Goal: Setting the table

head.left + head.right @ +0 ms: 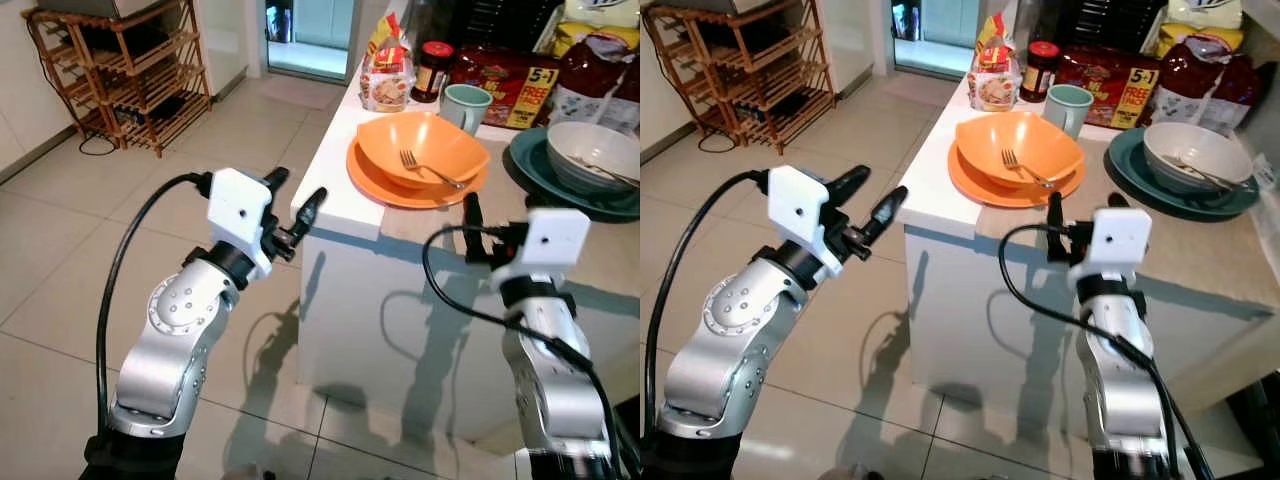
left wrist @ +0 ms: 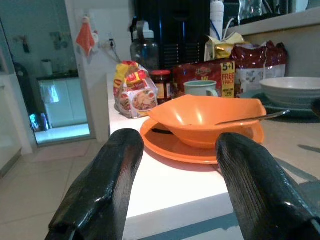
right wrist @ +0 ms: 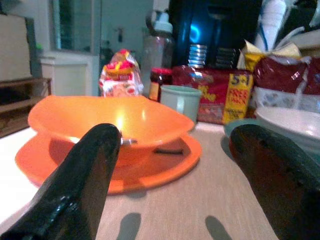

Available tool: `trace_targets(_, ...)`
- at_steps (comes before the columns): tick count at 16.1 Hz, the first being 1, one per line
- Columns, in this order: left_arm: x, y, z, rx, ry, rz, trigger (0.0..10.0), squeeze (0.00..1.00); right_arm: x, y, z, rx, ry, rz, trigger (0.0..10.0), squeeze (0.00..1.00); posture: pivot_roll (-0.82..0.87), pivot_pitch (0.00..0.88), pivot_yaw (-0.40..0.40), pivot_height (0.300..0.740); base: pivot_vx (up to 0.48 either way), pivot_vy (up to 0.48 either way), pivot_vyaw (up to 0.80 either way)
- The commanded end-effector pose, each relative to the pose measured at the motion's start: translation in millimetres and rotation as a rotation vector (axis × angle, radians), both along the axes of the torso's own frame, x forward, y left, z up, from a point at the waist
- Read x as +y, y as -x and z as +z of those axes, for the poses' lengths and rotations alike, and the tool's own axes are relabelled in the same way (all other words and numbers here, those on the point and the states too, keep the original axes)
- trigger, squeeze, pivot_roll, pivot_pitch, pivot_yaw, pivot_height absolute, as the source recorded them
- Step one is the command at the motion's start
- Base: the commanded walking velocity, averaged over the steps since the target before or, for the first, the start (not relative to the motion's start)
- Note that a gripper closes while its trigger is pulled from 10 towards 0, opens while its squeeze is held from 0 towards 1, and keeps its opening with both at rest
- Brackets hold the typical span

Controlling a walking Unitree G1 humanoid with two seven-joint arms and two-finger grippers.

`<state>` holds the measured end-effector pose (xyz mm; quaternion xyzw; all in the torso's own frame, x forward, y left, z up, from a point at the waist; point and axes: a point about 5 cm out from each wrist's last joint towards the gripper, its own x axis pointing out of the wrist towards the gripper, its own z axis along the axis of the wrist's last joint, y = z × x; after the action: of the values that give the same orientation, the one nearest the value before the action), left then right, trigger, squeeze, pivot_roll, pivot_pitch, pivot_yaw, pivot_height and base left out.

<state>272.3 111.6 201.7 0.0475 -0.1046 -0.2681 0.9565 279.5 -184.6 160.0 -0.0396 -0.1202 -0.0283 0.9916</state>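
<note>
Silver-armed, the left gripper [image 1: 297, 205] hovers off the white counter's [image 1: 335, 190] corner, its two black fingers spread wide, holding nothing. On the counter one orange square-rimmed bowl [image 1: 420, 148] sits on one orange plate [image 1: 372, 183], one metal fork [image 1: 430, 170] inside. Behind stands one pale-green mug [image 1: 463, 106]. The right gripper [image 1: 1080, 220] hovers at the counter edge, fingers wide apart, empty. Rightmost, one white bowl [image 1: 592, 152] rests on one teal plate [image 1: 530, 165].

You see two silver arms with screwed round joints, white boxy wrist blocks, looping black cables, and long black fingers [image 1: 308, 208].
</note>
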Motion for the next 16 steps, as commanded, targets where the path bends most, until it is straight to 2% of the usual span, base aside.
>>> trace_targets(1, -1.5, 2.0, 3.2, -0.017, -0.007, -0.014, 10.0, 0.00, -7.4, -5.1, 0.5, -0.022, -0.010, -0.008, 10.0, 1.00, 0.14, 0.012, -0.059, 0.740, 0.000, 0.000, 0.00)
trace_targets(8, -0.6, 1.9, 8.7, -0.032, -0.031, -0.035, 10.0, 0.00, 6.3, -24.9, -10.7, -0.034, -0.085, 0.118, 10.0, 1.00, 0.16, 0.014, -0.051, 0.740, 0.000, 0.000, 0.00)
trace_targets(9, -0.4, 2.2, 9.0, -0.034, -0.034, -0.036, 10.0, 0.00, 6.9, -26.9, -10.8, -0.035, -0.087, 0.118, 10.0, 0.67, 0.16, 0.015, -0.053, 0.740, 0.000, 0.000, 0.00)
trace_targets(10, 0.0, 2.4, 9.1, -0.033, -0.036, -0.036, 10.0, 0.00, 7.0, -28.8, -10.8, -0.038, -0.092, 0.114, 10.0, 0.43, 0.17, 0.019, -0.052, 0.740, 0.000, 0.000, 0.00)
trace_targets(11, 0.4, 2.9, 8.9, -0.031, -0.044, -0.040, 10.0, 0.00, 6.0, -33.9, -11.7, -0.038, -0.108, 0.092, 10.0, 0.00, 0.17, 0.020, -0.052, 0.740, 0.000, 0.000, 0.00)
trace_targets(16, -0.5, 5.6, 10.3, -0.025, -0.059, -0.081, 10.0, 0.00, 12.3, -43.7, -10.4, -0.052, -0.136, 0.116, 10.0, 0.00, 0.18, 0.028, -0.045, 0.740, 0.000, 0.000, 0.00)
